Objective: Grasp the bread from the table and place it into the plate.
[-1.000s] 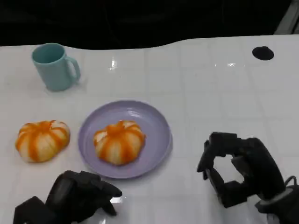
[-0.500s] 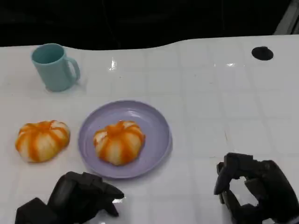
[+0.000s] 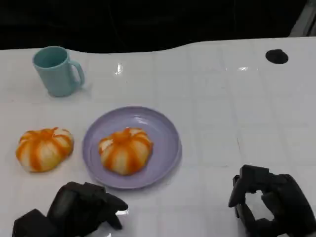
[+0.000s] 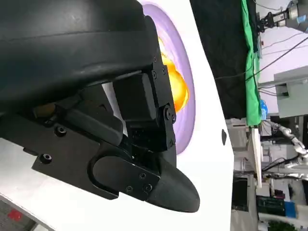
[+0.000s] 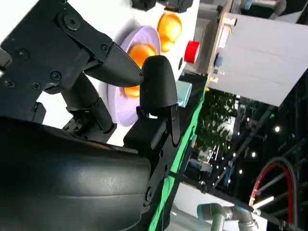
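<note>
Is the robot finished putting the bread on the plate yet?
Partly. One bread already sits in the purple plate. Another bread lies on the table, beside the plate. The left hand and right hand hold nothing, so that one is left.

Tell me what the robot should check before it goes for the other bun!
1. Bun on the table free to grab: ok, it sits alone beside the plate.
2. Room on the plate: not ok for sure, the bun in the plate fills the middle; bare rim is left on the far side.
3. Left hand free: ok, it holds nothing, fingers curled in.
4. Right hand free: ok, it holds nothing, fingers closed.
5. Cup out of the way: ok, it stands farther back.
6. Bun soft or firm: cannot tell.
</note>
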You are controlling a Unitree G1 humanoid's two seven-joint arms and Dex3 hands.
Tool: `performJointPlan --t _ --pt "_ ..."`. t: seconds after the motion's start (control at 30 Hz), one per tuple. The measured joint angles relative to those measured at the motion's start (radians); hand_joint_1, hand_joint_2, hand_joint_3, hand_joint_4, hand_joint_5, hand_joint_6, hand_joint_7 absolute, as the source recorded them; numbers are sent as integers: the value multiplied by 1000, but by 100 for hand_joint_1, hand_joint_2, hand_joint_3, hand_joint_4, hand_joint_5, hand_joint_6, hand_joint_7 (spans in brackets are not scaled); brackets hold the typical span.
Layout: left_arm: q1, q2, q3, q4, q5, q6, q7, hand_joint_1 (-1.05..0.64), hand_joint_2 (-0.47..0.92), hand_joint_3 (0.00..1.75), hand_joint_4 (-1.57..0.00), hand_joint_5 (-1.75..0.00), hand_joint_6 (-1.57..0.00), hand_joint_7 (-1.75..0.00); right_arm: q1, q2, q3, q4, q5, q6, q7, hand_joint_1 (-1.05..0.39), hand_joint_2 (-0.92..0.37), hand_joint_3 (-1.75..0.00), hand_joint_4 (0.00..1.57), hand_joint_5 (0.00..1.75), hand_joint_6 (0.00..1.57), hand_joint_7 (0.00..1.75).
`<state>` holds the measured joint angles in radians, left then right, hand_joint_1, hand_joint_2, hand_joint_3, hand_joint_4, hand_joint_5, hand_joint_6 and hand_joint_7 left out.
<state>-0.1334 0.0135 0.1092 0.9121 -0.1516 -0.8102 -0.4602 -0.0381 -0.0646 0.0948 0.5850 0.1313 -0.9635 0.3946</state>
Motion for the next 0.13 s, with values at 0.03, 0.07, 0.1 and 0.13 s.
performJointPlan --t 0.03,0.07,0.1,0.13 --pt "0 2 1 0 0 0 -1 -105 92 7 -134 -95 -157 -24 -3 2 -1 11 -5 -10 -3 -22 -21 -158 89 170 89 143" --pt "0 4 2 0 -1 0 -2 -105 92 7 -134 -95 -157 -24 -4 4 -2 20 -8 -15 -6 -22 -21 -158 89 170 89 143" --pt "0 7 4 0 -3 0 -5 -105 92 7 -134 -95 -157 -24 -6 6 -3 28 -13 -18 -10 -21 -22 -155 88 170 88 143" --pt "0 8 6 0 -8 0 -9 -105 92 7 -134 -95 -157 -24 -8 7 -3 34 -18 -21 -9 -21 -22 -153 88 170 88 143"
